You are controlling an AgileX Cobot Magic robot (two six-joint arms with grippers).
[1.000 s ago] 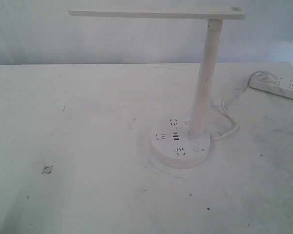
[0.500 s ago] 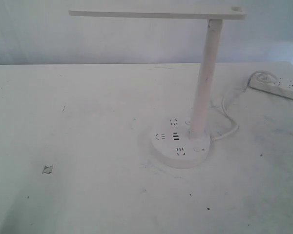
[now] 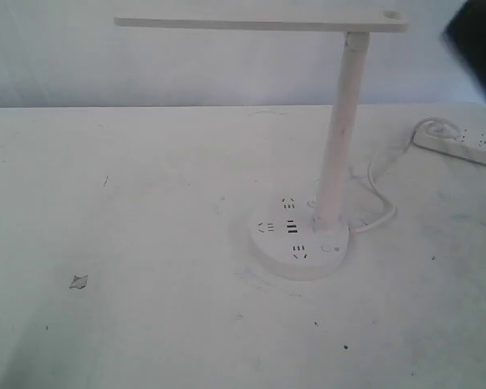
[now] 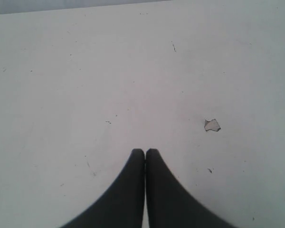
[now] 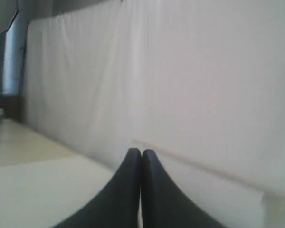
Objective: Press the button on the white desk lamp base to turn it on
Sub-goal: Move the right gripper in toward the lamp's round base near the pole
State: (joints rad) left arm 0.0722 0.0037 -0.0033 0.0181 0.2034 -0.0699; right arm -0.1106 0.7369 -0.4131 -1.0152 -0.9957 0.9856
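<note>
White desk lamp base (image 3: 298, 243) sits on the tabletop (image 3: 146, 243), right of ctr in ext. view. It's a round puck w/ dark socket slots and USB ports on top. The button (image 3: 328, 249) is on the base's top near the front-right rim, just beside the foot of the stem (image 3: 342, 130). It's small and faint, detail hard to make out. Stem stands upright and carries the flat bar head (image 3: 259, 23), which reaches out to the left over the tabletop. Nothing touches base or button.

A thin white cord (image 3: 378, 194) loops from behind the base toward the power strip (image 3: 462, 144), which lies near the far-right edge, well apart from the lamp. Small pale scrap (image 3: 78, 282) lies front-left on the tabletop, also far from the lamp.

Left fingers (image 4: 141, 159): closed, tips pressed together, gripping nothing, above bare tabletop w/ the scrap close by. Right fingers (image 5: 137, 159): also closed tip to tip and empty, raised and facing a white curtain (image 5: 190, 71). Dark blurred shape (image 3: 479, 36) in the top-right corner of ext. view, too blurred to say which arm part.
</note>
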